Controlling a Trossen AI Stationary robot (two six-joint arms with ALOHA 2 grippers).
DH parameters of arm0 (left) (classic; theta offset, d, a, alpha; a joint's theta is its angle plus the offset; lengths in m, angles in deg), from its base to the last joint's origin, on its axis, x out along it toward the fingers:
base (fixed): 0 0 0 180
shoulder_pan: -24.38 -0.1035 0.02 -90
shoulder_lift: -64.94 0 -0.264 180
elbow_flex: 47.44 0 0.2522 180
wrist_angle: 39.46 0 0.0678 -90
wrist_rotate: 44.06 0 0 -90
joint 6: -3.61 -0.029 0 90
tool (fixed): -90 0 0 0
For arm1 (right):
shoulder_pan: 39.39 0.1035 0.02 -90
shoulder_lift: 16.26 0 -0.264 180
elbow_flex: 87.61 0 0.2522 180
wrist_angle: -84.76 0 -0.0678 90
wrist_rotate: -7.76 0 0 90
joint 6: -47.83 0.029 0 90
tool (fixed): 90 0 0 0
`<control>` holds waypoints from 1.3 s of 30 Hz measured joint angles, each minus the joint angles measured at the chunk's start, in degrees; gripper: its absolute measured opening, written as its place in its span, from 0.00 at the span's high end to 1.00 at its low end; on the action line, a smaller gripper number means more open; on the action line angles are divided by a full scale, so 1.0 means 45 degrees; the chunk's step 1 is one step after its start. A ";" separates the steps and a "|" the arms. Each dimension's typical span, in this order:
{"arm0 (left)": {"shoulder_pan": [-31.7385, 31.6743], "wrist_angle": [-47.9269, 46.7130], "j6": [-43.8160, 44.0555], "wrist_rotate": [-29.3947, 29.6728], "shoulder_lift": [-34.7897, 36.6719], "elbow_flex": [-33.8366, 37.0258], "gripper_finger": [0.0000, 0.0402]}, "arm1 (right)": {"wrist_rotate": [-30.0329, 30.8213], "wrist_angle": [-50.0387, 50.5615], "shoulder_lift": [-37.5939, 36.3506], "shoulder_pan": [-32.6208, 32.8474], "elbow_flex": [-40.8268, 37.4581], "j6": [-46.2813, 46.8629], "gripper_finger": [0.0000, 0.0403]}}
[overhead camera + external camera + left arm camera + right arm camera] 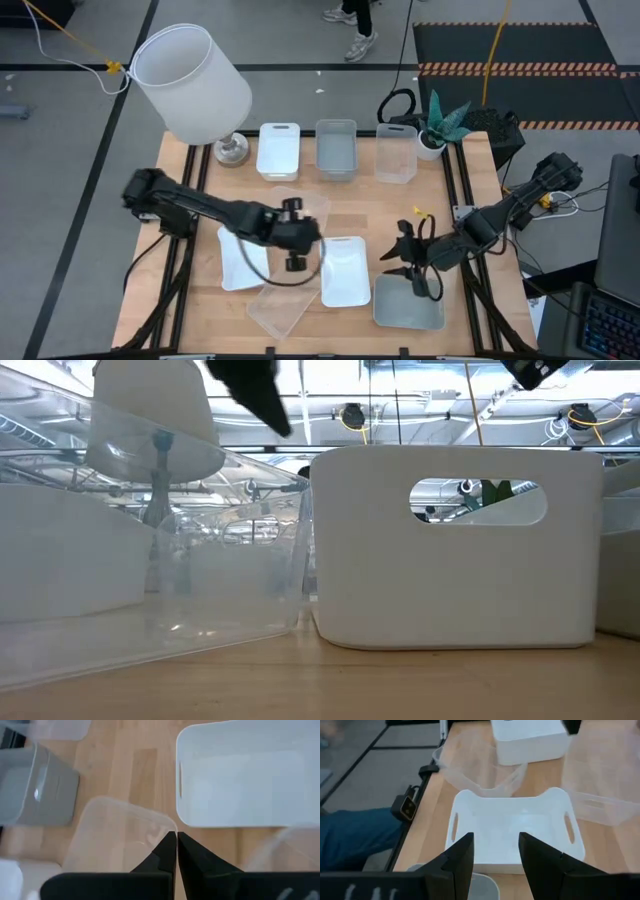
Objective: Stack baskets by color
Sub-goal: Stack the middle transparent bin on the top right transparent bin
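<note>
Both grippers work over the front half of the wooden table (350, 200). From the high view, the left gripper (292, 262) hangs with its fingers pressed together over the near end of a clear basket (300, 207) lying at mid-table, holding nothing visible. The right gripper (413, 285) hovers with its fingers apart above the edge of a grey basket (408, 305) at the front right. Between the two sits a white basket (344, 270); another white basket (238, 260) lies under the left arm, and a second clear basket (277, 312) sits tilted at the front edge. Along the back stand a white (278, 150), a grey (336, 148) and a clear basket (396, 153), beside the lampshade (190, 82) and a small plant (440, 125).

At table height, a white basket (455, 550) with a handle slot stands upright on the right, a clear basket (150, 575) close on its left.

Through the left wrist camera, the closed fingers (170, 855) meet over a clear basket's rim (125, 832), with a white basket (245, 775) and a grey one (35, 785) beyond.

Through the right wrist camera, the spread fingers (462, 857) frame a white basket (512, 830), empty, with clear baskets (480, 777) past it.
</note>
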 joint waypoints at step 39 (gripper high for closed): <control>0.0746 0.4572 0.1706 0.1491 0.2076 0.4546 0.61 | -0.0110 0.3422 0.3242 0.0764 0.3342 -0.1498 0.63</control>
